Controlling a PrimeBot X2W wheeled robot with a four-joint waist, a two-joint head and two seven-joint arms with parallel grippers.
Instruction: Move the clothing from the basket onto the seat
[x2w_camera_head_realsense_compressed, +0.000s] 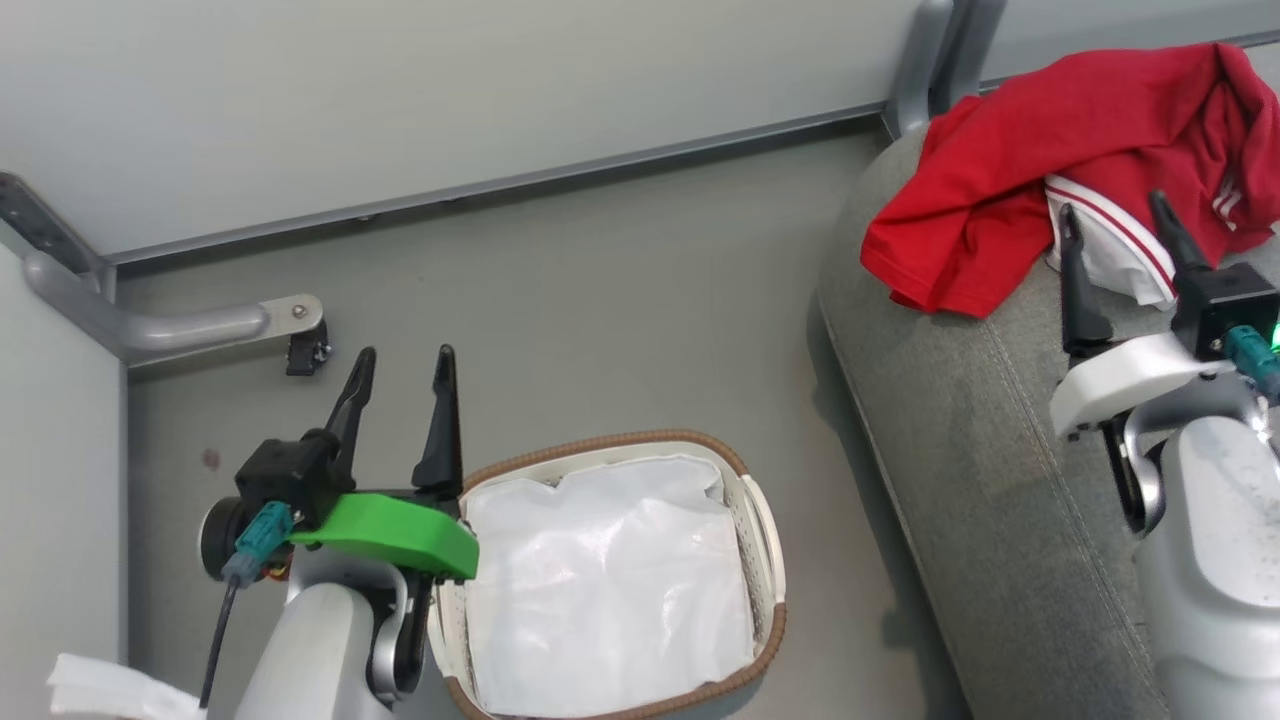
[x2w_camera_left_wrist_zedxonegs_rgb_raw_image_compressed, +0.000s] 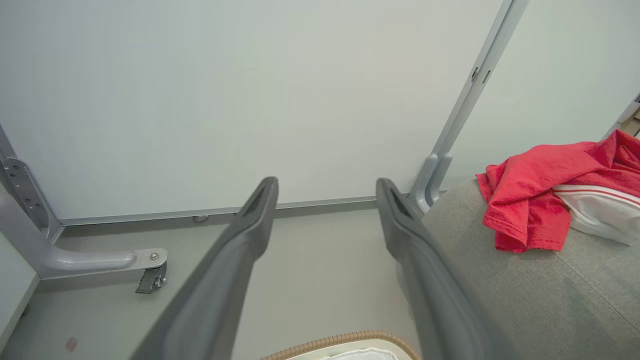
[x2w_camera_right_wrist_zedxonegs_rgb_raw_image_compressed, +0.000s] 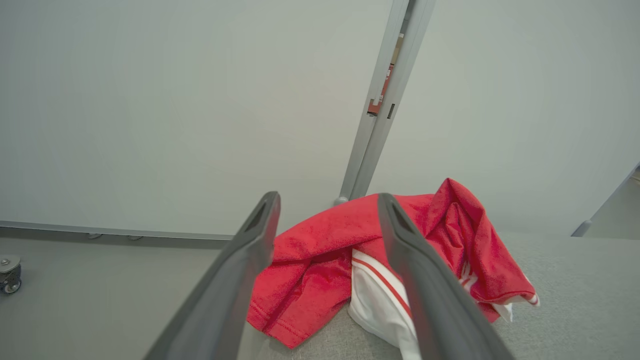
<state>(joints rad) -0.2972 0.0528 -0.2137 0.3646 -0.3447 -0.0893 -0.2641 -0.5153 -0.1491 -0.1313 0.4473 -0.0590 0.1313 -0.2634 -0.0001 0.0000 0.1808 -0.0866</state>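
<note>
At the far left, a grey metal partition foot (x2w_camera_head_realsense_compressed: 180, 325) with a small dark caster rests on the smooth grey floor (x2w_camera_head_realsense_compressed: 600, 280), in front of pale wall panels (x2w_camera_head_realsense_compressed: 400, 90).

The left gripper (x2w_camera_head_realsense_compressed: 406, 352) hangs near the lower left. Its two long, dark, tapered fingers are spread wide and empty, pointing towards the far wall. They touch nothing. A bright green plastic mount (x2w_camera_head_realsense_compressed: 400, 530) sits on the wrist above a pale, rounded forearm that rises from the bottom edge, just left of the basket.

The basket (x2w_camera_head_realsense_compressed: 620, 442) stands on the floor near the centre. It is oval, of white perforated plastic, with a brown woven rim. Inside it lies a crumpled white fabric liner (x2w_camera_head_realsense_compressed: 610, 570).

To the right is the seat (x2w_camera_head_realsense_compressed: 960, 420), a large sofa in grey woven fabric with a rounded edge and a stitched seam.

The clothing (x2w_camera_head_realsense_compressed: 1050, 130) lies heaped on the far end of the seat. A soft plain red garment is draped over a white sleeve with red stripes (x2w_camera_head_realsense_compressed: 1110, 250).

The right gripper (x2w_camera_head_realsense_compressed: 1112, 205) is at the near edge of the heap, over the seat. Its dark fingers are spread wide and clasp nothing, with the white sleeve showing between them. Whether the tips touch the cloth cannot be told. Its wrist carries a white mount (x2w_camera_head_realsense_compressed: 1120, 385), and the pale forearm rises from the lower right.
</note>
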